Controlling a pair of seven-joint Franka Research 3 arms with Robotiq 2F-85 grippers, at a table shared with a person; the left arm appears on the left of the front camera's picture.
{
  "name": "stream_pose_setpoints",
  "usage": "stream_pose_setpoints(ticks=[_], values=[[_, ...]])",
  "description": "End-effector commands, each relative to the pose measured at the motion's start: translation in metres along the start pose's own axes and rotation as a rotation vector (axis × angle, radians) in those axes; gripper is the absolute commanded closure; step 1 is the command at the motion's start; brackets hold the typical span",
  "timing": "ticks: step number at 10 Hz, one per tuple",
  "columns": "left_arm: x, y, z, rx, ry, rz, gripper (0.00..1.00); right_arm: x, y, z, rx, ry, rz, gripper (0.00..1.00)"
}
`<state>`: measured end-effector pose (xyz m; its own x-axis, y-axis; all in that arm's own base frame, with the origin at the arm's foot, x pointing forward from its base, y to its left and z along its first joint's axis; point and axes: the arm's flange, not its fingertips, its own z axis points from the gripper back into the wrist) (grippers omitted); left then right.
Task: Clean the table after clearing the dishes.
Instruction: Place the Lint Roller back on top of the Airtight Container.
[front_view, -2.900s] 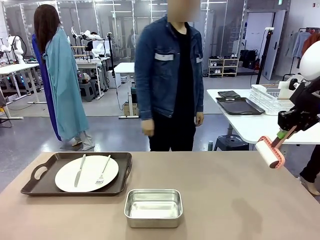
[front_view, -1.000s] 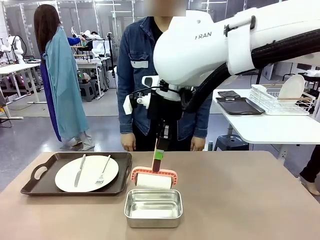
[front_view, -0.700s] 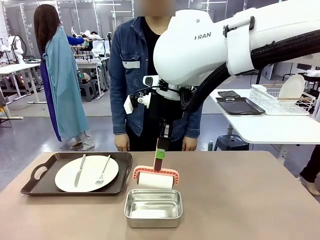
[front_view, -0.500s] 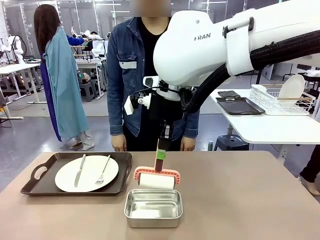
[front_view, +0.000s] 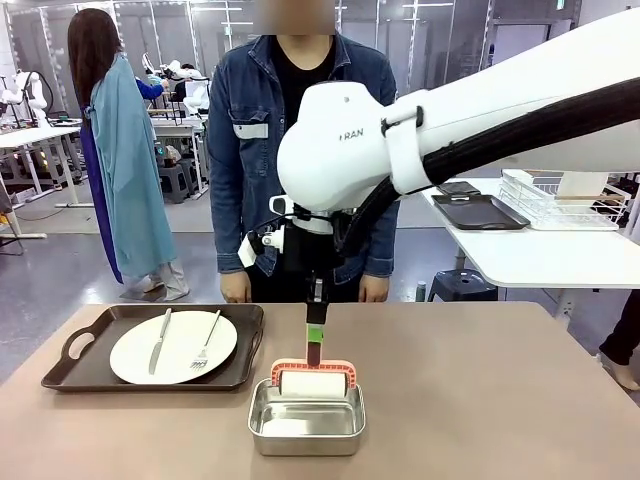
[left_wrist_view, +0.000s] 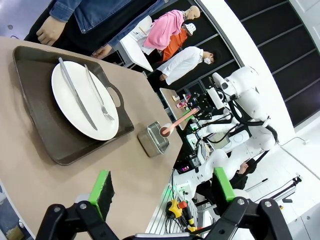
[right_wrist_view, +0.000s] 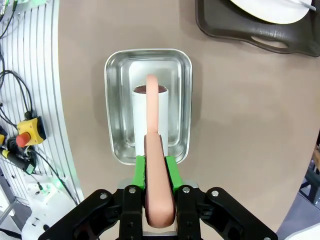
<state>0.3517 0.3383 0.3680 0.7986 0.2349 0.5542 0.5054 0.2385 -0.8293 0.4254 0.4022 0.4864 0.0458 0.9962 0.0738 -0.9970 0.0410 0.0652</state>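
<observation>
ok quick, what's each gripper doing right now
left gripper: open, holding nothing
right gripper: shut on the roller, which is still over the pan

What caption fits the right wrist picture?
Right gripper holds the pink-handled roller by its handle, white roll over the steel pan on the table.
</observation>
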Motion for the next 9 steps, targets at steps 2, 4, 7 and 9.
stream_pose_setpoints(ticks=[2, 4, 7, 9], values=[[-0.002, -0.003, 0.001, 0.013, 0.011, 0.001, 0.0, 0.026, -0.019, -0.017, 0.057, 0.051, -0.024, 0.79], [-0.002, -0.003, 0.001, 0.013, 0.011, 0.001, 0.0, 0.03, -0.037, -0.038, 0.08, 0.052, -0.04, 0.79], [-0.002, -0.003, 0.001, 0.013, 0.011, 0.001, 0.0, 0.028, -0.05, -0.057, 0.1, 0.076, -0.047, 0.79], [-0.002, -0.003, 0.001, 0.013, 0.011, 0.001, 0.0, 0.022, -0.057, -0.065, 0.09, 0.081, -0.054, 0.79]])
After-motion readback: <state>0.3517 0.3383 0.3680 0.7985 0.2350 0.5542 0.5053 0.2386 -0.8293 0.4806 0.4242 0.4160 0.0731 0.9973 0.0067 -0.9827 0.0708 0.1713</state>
